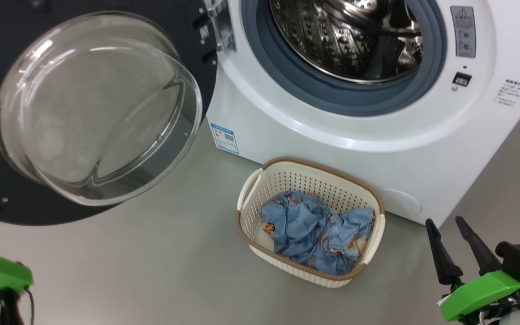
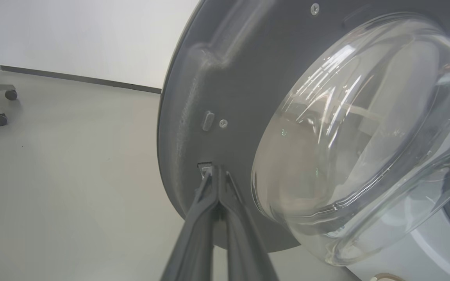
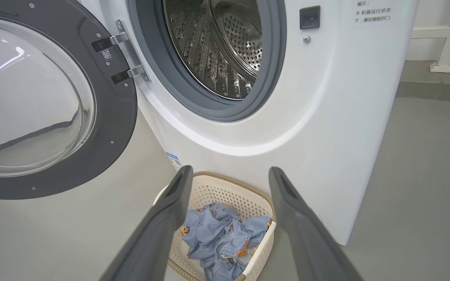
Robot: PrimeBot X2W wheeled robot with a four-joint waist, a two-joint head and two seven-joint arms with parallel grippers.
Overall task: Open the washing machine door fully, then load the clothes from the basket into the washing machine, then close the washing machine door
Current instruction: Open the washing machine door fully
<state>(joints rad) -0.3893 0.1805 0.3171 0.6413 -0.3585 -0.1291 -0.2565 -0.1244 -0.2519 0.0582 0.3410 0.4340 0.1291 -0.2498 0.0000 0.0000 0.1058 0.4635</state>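
The left gripper (image 2: 215,173), fingers pressed together, touches the latch (image 2: 204,168) on the open washing machine door (image 1: 25,212). The right gripper (image 3: 229,173) gapes empty to the right of the basket (image 1: 314,183) of clothes (image 1: 314,234). The blue label sticker (image 1: 225,137) is too small to read.

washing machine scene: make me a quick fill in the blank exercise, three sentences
1. The washing machine door stands ____.
2. The clothes in the basket are mainly light ____.
3. The left gripper, tips at the door's rim, is ____.
Missing words: open; blue; shut.
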